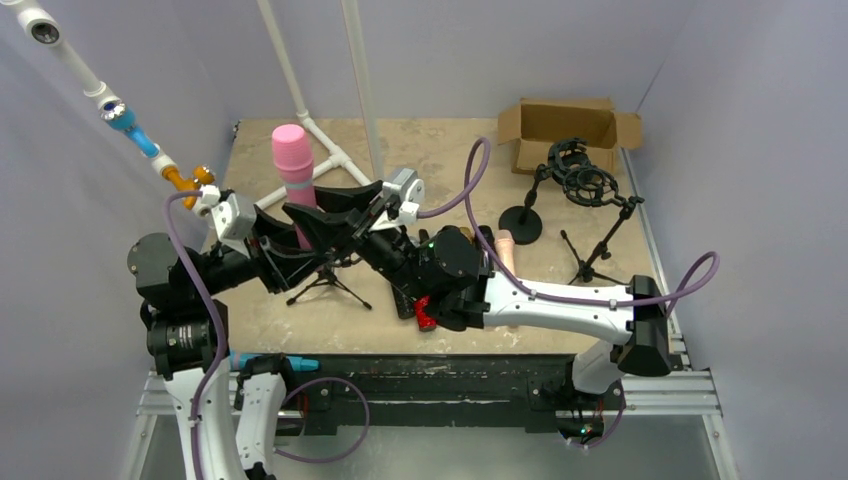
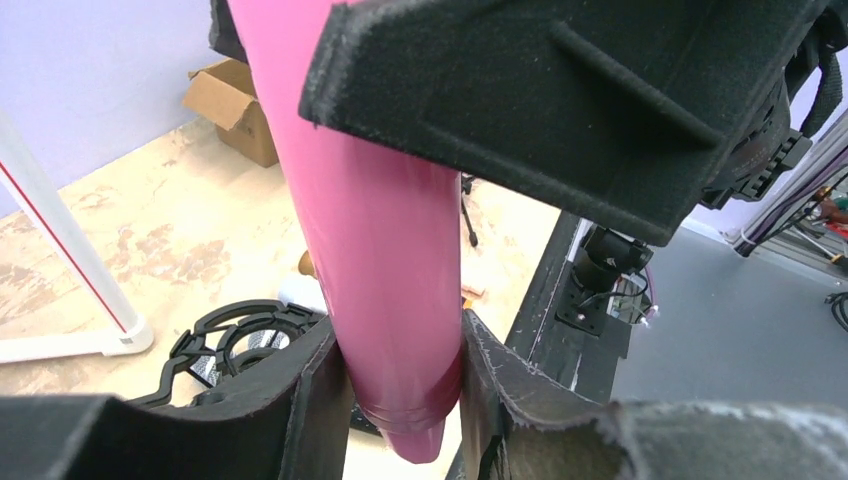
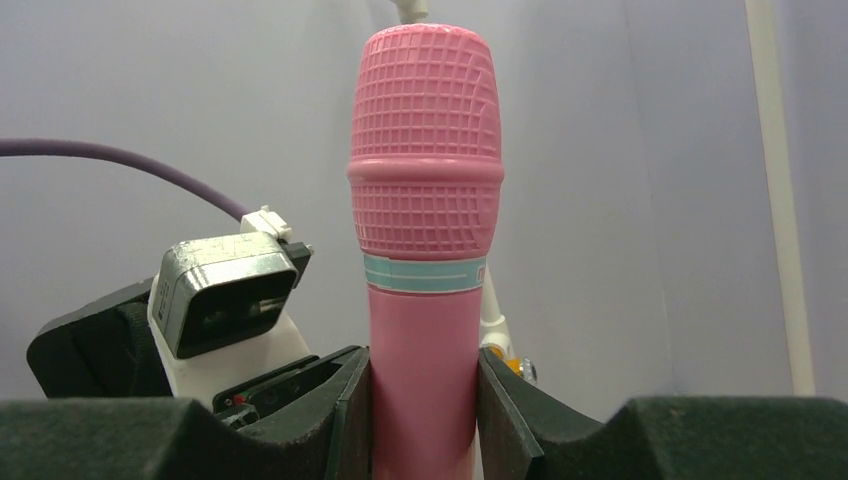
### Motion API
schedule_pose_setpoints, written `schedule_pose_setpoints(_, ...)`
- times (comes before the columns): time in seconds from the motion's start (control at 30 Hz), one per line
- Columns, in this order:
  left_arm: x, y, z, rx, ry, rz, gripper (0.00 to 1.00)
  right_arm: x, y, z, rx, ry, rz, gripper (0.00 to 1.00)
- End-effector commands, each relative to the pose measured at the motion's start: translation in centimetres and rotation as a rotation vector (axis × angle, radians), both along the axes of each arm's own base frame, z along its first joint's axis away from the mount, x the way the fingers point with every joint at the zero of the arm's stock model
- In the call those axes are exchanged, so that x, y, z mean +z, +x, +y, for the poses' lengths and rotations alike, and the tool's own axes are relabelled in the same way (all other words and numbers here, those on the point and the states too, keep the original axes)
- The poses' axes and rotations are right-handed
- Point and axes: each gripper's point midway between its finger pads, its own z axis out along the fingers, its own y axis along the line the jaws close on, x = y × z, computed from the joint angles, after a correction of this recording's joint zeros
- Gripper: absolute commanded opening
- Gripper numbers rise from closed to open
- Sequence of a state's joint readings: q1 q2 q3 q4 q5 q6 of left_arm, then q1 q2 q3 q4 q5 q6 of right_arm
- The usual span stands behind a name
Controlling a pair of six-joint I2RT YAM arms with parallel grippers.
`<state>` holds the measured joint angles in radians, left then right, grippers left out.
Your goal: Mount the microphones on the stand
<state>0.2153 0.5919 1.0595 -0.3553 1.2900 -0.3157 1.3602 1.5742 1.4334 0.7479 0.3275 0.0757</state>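
Note:
A pink microphone (image 1: 292,150) stands upright over the middle left of the table, its ribbed head on top (image 3: 425,130). My right gripper (image 3: 422,400) is shut on its body just below the teal band, reaching in from the right (image 1: 310,212). My left gripper (image 2: 400,390) has both pads against the lower end of the same pink microphone (image 2: 380,220) and comes in from the left (image 1: 288,245). A small black tripod stand (image 1: 325,282) sits on the table right under the two grippers. Behind my right arm, a peach microphone (image 1: 505,248) shows.
Two black stands with shock mounts (image 1: 575,175) rise at the right, one on a round base (image 1: 520,225), one on tripod legs (image 1: 590,265). An open cardboard box (image 1: 560,125) sits at the back right. White pipes (image 1: 300,100) rise at the back; a slanted pipe carries a blue fitting (image 1: 135,130).

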Motion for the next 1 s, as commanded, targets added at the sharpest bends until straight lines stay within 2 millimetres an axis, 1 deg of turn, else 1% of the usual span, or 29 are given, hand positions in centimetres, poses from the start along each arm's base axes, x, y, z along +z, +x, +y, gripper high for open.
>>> schedule_pose_setpoints(0.0, 0.9, 1.0, 0.5, 0.039, 0.022, -0.066, 0.09, 1.6, -1.7, -1.4, 0.079, 0.009, 0.059, 0.06)
schedule_pose_setpoints(0.03, 0.7, 1.1, 0.5, 0.047, 0.034, -0.075, 0.0, 1.5, -1.7, -1.5, 0.079, -0.016, 0.071, 0.12)
schedule_pose_setpoints(0.13, 0.4, 0.9, 0.7, 0.048, 0.08, -0.119, 0.0, 1.4, -1.6, -1.7, 0.095, -0.123, 0.089, 0.32)
schedule_pose_setpoints(0.17, 0.3, 0.8, 0.6, 0.04, 0.092, -0.129, 0.0, 1.7, -1.5, -1.8, 0.1, -0.152, 0.096, 0.38)
schedule_pose_setpoints(0.2, 0.2, 0.6, 0.6, 0.032, 0.104, -0.142, 0.0, 1.5, -1.3, -1.7, 0.108, -0.196, 0.107, 0.43)
schedule_pose_setpoints(0.23, 0.0, 0.4, 0.6, 0.027, 0.116, -0.154, 0.0, 2.1, -1.3, -1.7, 0.123, -0.227, 0.115, 0.46)
schedule_pose_setpoints(0.27, 0.0, 0.3, 0.5, 0.023, 0.124, -0.164, 0.0, 2.0, -1.1, -1.5, 0.139, -0.266, 0.13, 0.5)
schedule_pose_setpoints(0.3, -0.1, 0.2, 0.6, 0.022, 0.143, -0.194, 0.0, 0.7, -1.0, -1.1, 0.163, -0.338, 0.161, 0.53)
schedule_pose_setpoints(0.37, -0.2, 0.1, 0.6, 0.023, 0.154, -0.208, 0.0, 0.2, -1.1, -0.6, 0.21, -0.395, 0.186, 0.56)
schedule_pose_setpoints(0.43, -0.2, -0.1, 0.5, 0.02, 0.156, -0.212, 0.0, -0.5, -1.4, -0.2, 0.242, -0.431, 0.198, 0.56)
schedule_pose_setpoints(0.57, 0.0, 0.0, 0.6, 0.035, 0.158, -0.213, 0.0, -1.4, -2.0, 0.1, 0.28, -0.47, 0.207, 0.55)
schedule_pose_setpoints(0.7, -0.1, -0.1, 0.7, 0.036, 0.164, -0.214, 0.0, -2.6, -1.9, -0.3, 0.277, -0.516, 0.224, 0.56)
schedule_pose_setpoints(0.77, -0.2, -0.1, 0.6, 0.032, 0.164, -0.214, 0.0, -2.7, -2.0, -0.4, 0.277, -0.518, 0.224, 0.55)
schedule_pose_setpoints(0.8, -0.2, -0.1, 0.6, 0.028, 0.164, -0.212, 0.0, -2.6, -1.9, -0.5, 0.275, -0.515, 0.223, 0.52)
schedule_pose_setpoints(0.83, -0.3, -0.1, 0.6, 0.027, 0.165, -0.212, 0.0, -2.4, -1.9, -0.5, 0.275, -0.506, 0.219, 0.44)
schedule_pose_setpoints(0.93, -0.4, 0.0, 0.7, 0.039, 0.174, -0.213, 0.0, -1.2, -1.6, -1.1, 0.247, -0.466, 0.198, 0.16)
schedule_pose_setpoints(0.97, -0.5, 0.2, 0.9, 0.049, 0.181, -0.212, 0.08, -0.7, -1.4, -1.6, 0.23, -0.449, 0.186, 0.08)
